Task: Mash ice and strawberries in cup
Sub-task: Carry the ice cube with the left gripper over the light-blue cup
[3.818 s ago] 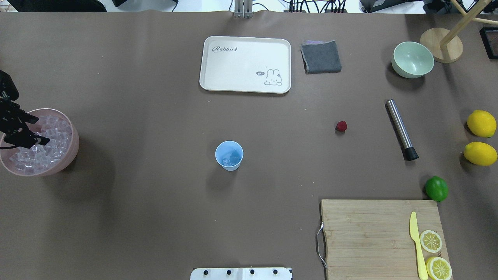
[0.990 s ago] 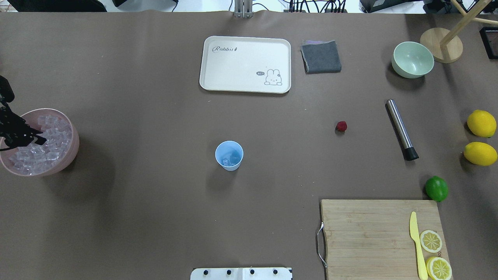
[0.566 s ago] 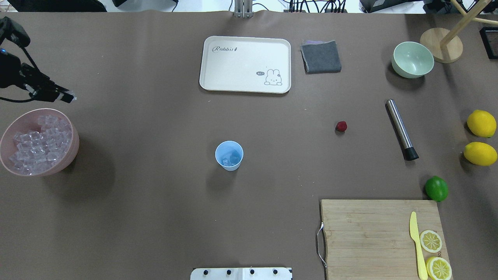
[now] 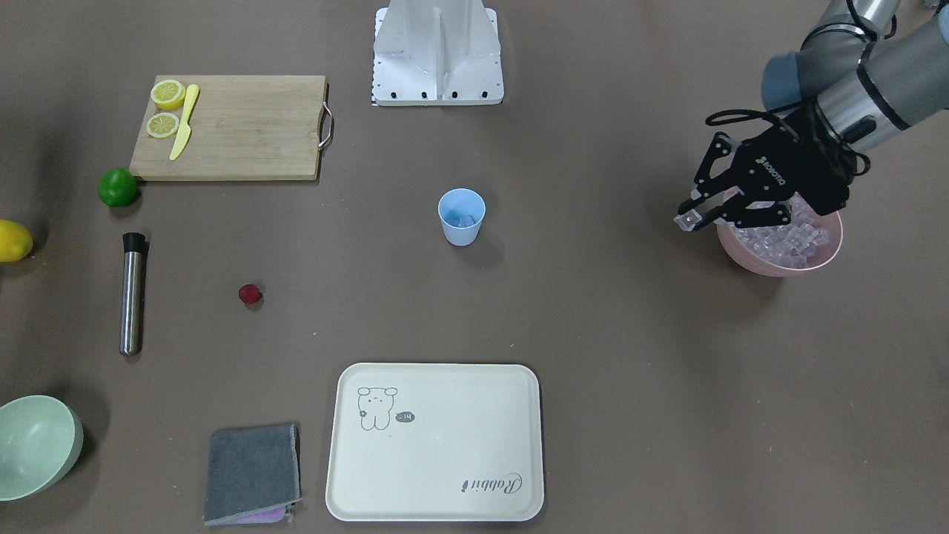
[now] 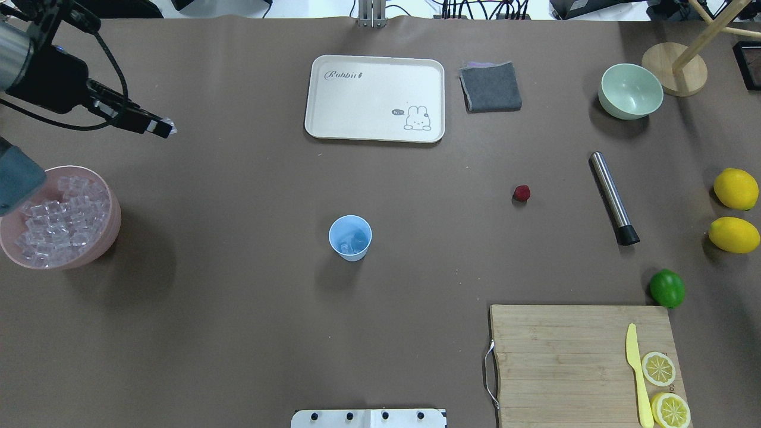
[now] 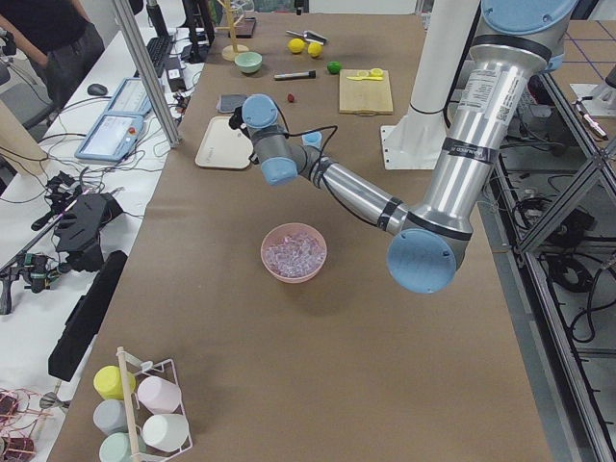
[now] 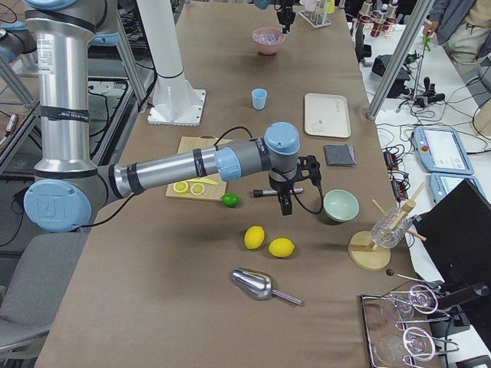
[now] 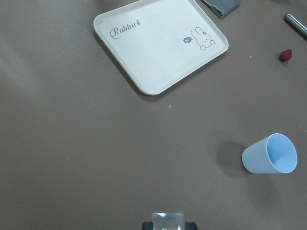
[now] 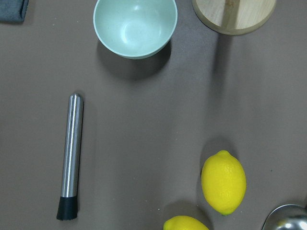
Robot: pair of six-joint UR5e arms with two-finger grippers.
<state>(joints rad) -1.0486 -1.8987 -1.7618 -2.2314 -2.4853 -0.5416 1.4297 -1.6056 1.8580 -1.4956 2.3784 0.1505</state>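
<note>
The light blue cup point(image 5: 351, 238) stands upright mid-table with a few ice cubes point(image 5: 355, 241) inside; it also shows in the front view as the cup point(image 4: 461, 216). A pink bowl point(image 5: 114, 229) at the table's left end is heaped with ice point(image 5: 59, 220). My left gripper point(image 5: 162, 127) hangs in the air beyond the bowl, shut on one clear ice cube point(image 8: 167, 221). The small red strawberry point(image 5: 521, 192) lies alone, right of the cup. My right gripper point(image 7: 285, 202) shows only in the exterior right view, above the muddler; it is open.
A steel muddler point(image 5: 612, 197) lies right of the strawberry. Behind the cup are a white tray point(image 5: 374, 98), a grey cloth point(image 5: 490, 87) and a pale green bowl point(image 5: 630, 90). Lemons point(image 5: 735, 188), a lime point(image 5: 667, 288) and a cutting board point(image 5: 565, 356) fill the right side.
My left gripper has risen out of the pink bowl with an ice cube and moved away from the bowl, toward the table's far side and the middle.
</note>
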